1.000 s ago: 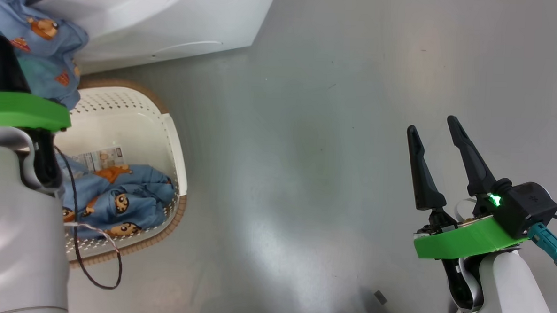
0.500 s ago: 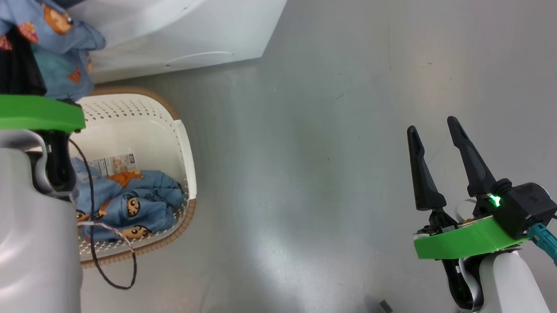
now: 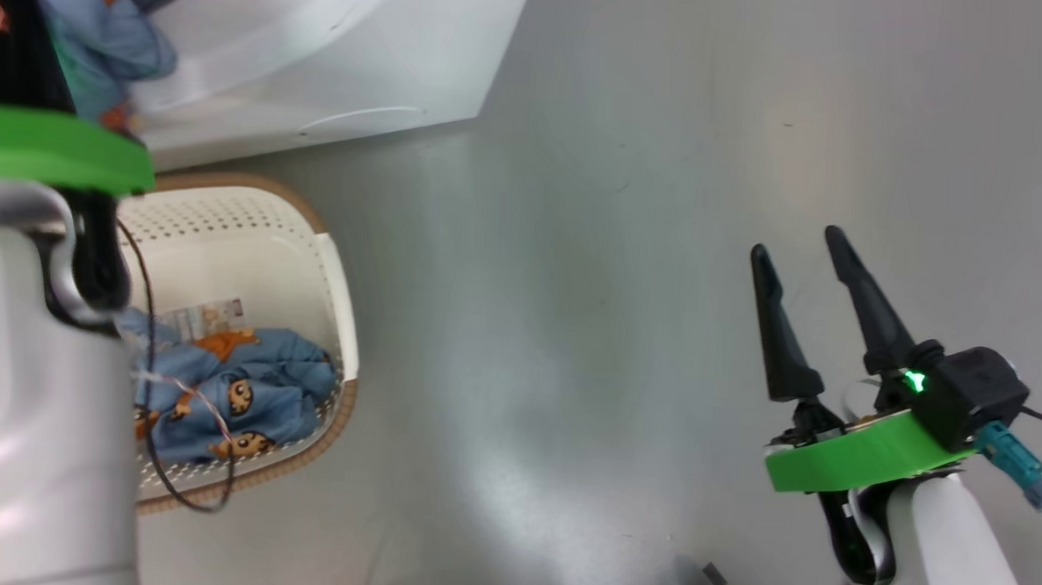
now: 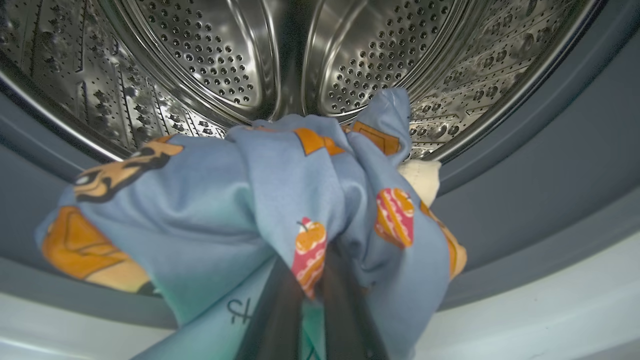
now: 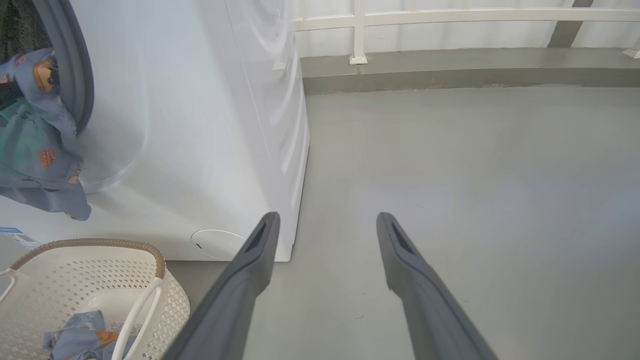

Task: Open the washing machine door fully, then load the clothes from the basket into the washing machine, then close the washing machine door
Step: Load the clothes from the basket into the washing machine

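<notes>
the left gripper [image 4: 312, 285] has its jaws pinched tight on some clothes [image 4: 260, 200] so they do not drop, holding them over the grey gasket [image 4: 525, 210] at the bottom edge of the mouth of the washer [image 4: 550, 310], with the shiny drum [image 4: 210, 55] just behind, so i think letting go inside comes next. the right gripper [image 3: 796, 243] hangs to the side over the floor [image 3: 574, 286], jaws wide with nothing in them, out of the way. more clothes [image 3: 244, 395] wait at the near end of the basket [image 3: 337, 267], set close by the washer so trips are short.
</notes>
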Robot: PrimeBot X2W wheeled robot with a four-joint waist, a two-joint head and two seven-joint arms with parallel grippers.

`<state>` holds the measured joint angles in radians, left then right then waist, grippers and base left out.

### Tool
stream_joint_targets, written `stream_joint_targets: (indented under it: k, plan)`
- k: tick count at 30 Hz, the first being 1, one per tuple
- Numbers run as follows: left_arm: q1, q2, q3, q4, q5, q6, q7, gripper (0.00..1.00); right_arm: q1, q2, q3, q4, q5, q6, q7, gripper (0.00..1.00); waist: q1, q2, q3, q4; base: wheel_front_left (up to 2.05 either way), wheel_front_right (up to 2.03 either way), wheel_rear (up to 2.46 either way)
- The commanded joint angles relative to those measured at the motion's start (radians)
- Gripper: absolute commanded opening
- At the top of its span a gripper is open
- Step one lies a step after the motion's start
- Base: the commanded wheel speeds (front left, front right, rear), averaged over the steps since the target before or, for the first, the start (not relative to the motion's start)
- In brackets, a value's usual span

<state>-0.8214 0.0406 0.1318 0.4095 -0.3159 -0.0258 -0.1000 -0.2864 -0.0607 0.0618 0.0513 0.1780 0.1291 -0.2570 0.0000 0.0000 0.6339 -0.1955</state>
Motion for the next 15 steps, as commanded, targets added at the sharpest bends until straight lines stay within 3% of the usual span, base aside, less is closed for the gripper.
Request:
stream_joint_targets:
  k: [1,15]
  plan:
    - [-0.046,0.055,0.011,0.007,0.027,0.015,0.005,0.00,0.028,0.003,0.035,-0.014,0.005,0.002,-0.005,1.00,0.0000,0.0000,-0.005,-0.019,0.00,0.00,0.00]
    - [-0.396,0.229,0.013,0.445,0.085,0.060,-0.055,0.00,0.073,0.007,0.095,0.012,0.025,0.002,-0.005,1.00,0.0000,0.0000,-0.005,-0.149,0.00,0.00,0.00]
